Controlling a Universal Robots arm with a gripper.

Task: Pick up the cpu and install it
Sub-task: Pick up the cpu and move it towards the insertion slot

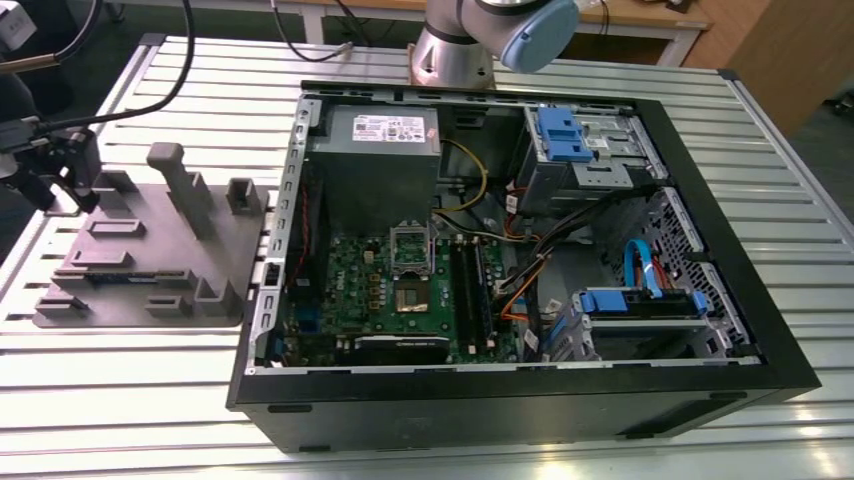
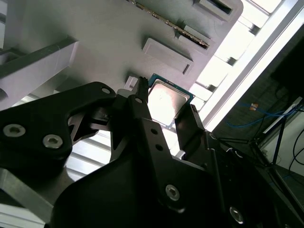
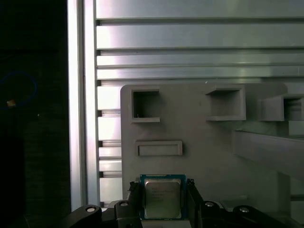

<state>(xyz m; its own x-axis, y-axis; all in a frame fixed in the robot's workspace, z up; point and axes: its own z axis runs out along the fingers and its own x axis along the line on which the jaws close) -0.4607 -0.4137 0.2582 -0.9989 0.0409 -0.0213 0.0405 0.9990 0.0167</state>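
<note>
On the slatted worktop (image 1: 134, 400) the open computer case (image 1: 534, 400) holds the green motherboard (image 1: 354, 280), its socket (image 1: 410, 292) bare, while the grey fixture tray (image 1: 134, 260) sits to the exterior view's left. The pick-up looks to be the step in hand: in the first wrist view the claw (image 3: 161, 186) is clamped on two opposite edges of the cpu (image 3: 162, 199) at the tray's edge, though I cannot tell if it has cleared the tray. Seating it in the socket, well apart from here, would call for a level chip squared to the frame.
</note>
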